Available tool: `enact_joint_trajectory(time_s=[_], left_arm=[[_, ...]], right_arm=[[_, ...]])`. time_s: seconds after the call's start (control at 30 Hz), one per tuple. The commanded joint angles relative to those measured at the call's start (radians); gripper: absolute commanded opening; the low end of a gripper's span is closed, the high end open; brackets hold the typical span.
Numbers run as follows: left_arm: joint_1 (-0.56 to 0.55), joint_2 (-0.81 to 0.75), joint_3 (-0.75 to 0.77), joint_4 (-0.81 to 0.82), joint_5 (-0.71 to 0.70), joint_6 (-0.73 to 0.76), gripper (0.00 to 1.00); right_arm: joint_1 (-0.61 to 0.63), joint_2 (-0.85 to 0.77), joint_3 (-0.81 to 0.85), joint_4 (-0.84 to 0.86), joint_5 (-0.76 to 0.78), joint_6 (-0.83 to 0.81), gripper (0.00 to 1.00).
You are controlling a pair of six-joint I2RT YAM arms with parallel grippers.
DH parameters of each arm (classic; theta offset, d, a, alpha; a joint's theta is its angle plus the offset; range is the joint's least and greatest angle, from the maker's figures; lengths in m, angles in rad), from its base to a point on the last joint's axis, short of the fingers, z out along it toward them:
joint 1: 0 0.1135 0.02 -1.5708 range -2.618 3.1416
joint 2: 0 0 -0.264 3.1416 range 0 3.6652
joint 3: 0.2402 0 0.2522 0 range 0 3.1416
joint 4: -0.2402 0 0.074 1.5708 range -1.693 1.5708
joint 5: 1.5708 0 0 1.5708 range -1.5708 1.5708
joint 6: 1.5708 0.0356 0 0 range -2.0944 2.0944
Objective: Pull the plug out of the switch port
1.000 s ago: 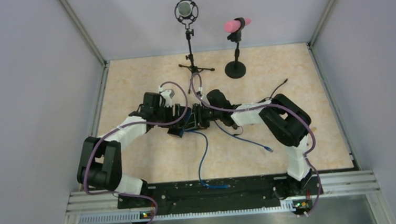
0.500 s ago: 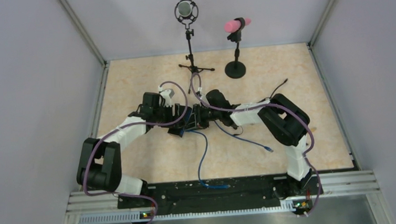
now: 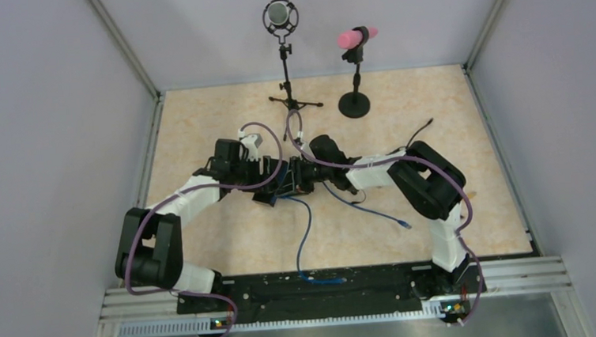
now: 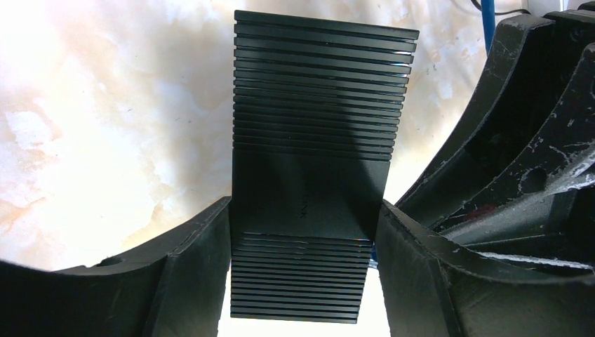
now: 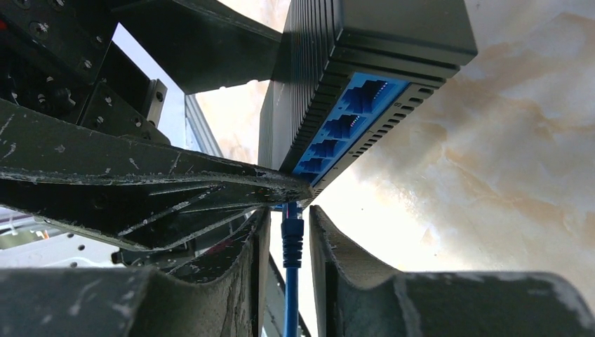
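Note:
The black ribbed switch (image 4: 316,140) sits between my left gripper's (image 4: 303,210) fingers, which are shut on its two sides. In the top view it lies at mid-table (image 3: 279,189), where both grippers meet. Its blue port row (image 5: 344,119) faces my right gripper (image 5: 289,214). The blue plug (image 5: 292,235) is seated in the lowest port, and its boot runs down between the right fingers. Those fingers are closed in on the plug, with only thin slivers of light beside the boot. Its blue cable (image 3: 307,231) trails toward the near edge.
A second blue cable (image 3: 369,209) lies loose on the table right of the switch. A microphone stand (image 3: 283,58) and a stand with a pink-capped mic (image 3: 358,69) are at the back. Grey walls close in on both sides.
The right arm's elbow has shifted slightly left. The left arm and the switch have not moved.

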Motion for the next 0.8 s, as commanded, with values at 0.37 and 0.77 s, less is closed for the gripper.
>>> enact_joint_trajectory(time_s=[0.37,0.77], left_arm=[[0.001,-0.045,0.008,0.047,0.007,0.003,0.0],[0.002,-0.038,0.002,0.029,-0.035,0.031,0.0]], right_arm=[[0.016,-0.008,0.022,0.035,-0.016,0.019,0.01],[0.003,-0.003,0.03,0.005,-0.044,-0.005,0.0]])
